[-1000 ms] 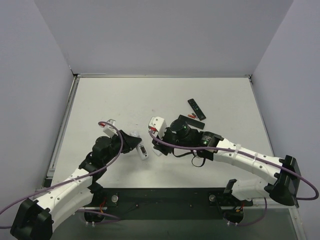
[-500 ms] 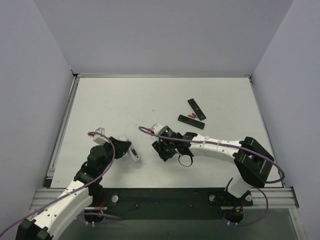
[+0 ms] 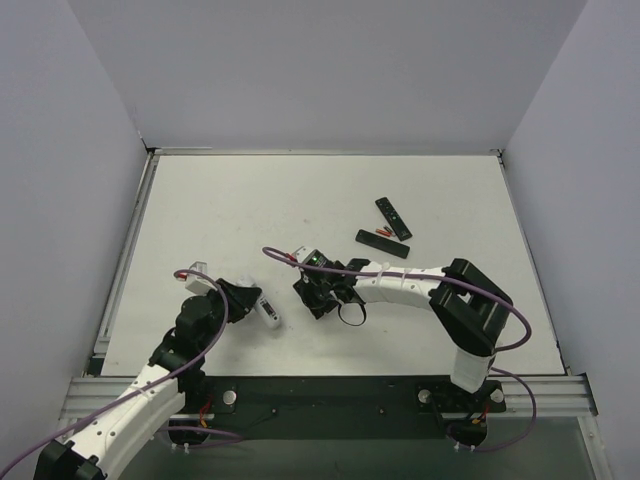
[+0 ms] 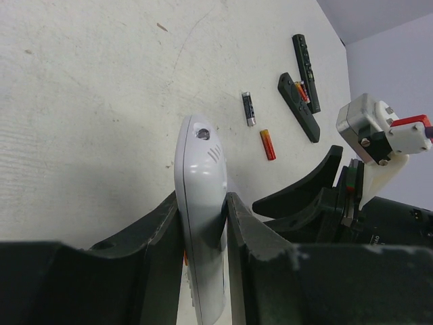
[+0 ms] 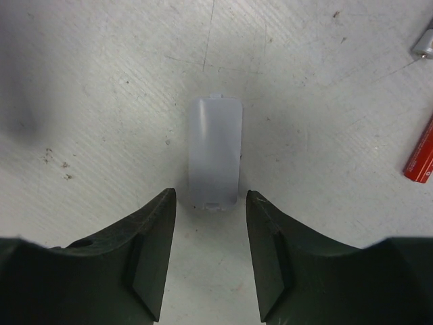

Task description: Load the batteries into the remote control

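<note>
Just ahead of the right hand (image 5: 210,203), now open and empty, sits the dropped cover (image 5: 215,152); left hand (image 4: 201,200) clamps the remote (image 4: 199,156), so batteries (image 4: 268,144) next, I guess.

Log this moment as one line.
left gripper: shut on white remote | right gripper: open above battery cover | red battery, grey battery: loose on table

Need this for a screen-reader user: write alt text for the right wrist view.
A small white battery cover lies flat on the table, its near end between the open right fingers, not gripped. A red battery lies at the right edge.
</note>
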You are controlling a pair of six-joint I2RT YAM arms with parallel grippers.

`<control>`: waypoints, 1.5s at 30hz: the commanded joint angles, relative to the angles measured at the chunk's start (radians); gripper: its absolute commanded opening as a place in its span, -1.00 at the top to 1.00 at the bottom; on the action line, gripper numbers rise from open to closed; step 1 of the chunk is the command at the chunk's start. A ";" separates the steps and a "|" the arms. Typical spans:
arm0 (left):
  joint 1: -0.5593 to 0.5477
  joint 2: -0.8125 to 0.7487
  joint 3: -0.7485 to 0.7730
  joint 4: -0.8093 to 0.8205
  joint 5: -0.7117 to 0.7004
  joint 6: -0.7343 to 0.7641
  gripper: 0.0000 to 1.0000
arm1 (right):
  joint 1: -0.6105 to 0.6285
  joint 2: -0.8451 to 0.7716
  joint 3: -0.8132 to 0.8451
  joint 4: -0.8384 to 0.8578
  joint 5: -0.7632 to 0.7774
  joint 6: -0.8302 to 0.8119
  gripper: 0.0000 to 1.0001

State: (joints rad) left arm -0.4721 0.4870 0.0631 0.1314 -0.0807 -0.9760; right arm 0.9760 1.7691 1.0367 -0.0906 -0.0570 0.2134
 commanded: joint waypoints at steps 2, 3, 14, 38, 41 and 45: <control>0.007 0.015 0.001 0.094 0.001 -0.030 1.00 | 0.007 0.030 0.043 -0.058 0.034 0.014 0.16; 0.007 0.018 0.001 0.102 0.002 -0.032 1.00 | 0.007 0.036 0.048 -0.064 0.036 0.012 0.16; 0.007 0.044 -0.020 0.158 0.018 -0.081 1.00 | 0.018 0.044 0.065 -0.098 0.048 -0.012 0.59; 0.006 0.162 -0.100 0.537 0.102 -0.313 1.00 | 0.055 -0.264 0.293 -0.417 -0.021 -0.057 0.90; -0.003 0.203 -0.092 0.591 0.114 -0.320 1.00 | 0.069 -0.255 0.333 -0.452 -0.029 -0.052 0.90; -0.031 0.248 -0.086 0.669 0.095 -0.325 1.00 | 0.096 -0.224 0.411 -0.497 -0.033 -0.051 0.90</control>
State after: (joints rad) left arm -0.4786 0.7044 0.0399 0.6258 0.0097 -1.2812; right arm 1.0477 1.5249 1.3659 -0.4877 -0.0803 0.1596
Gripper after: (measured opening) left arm 0.361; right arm 0.250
